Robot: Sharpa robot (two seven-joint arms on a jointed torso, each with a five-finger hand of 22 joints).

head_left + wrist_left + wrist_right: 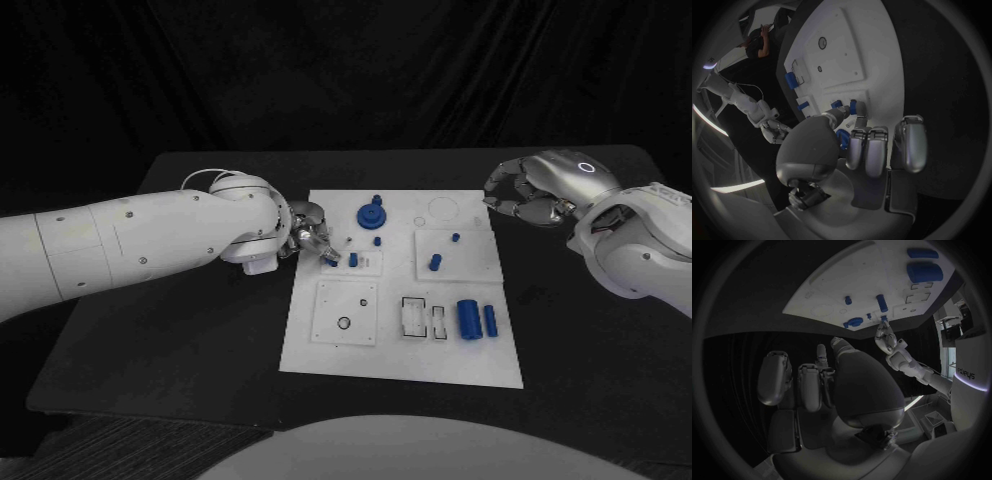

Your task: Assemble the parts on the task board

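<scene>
Two blue cylinders (477,319) on the task board (332,350); left robot hand (307,238) pinches a peg (333,259), right robot hand (522,195) clenched.

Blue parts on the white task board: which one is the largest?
The thick blue cylinder lying near the white task board front right corner; a slimmer blue cylinder lies beside it.

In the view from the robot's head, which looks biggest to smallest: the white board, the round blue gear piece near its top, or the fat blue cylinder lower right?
1. White task board, by far.
2. Fat blue cylinder and round blue gear piece: these look about alike, so I will not rank them.
</scene>
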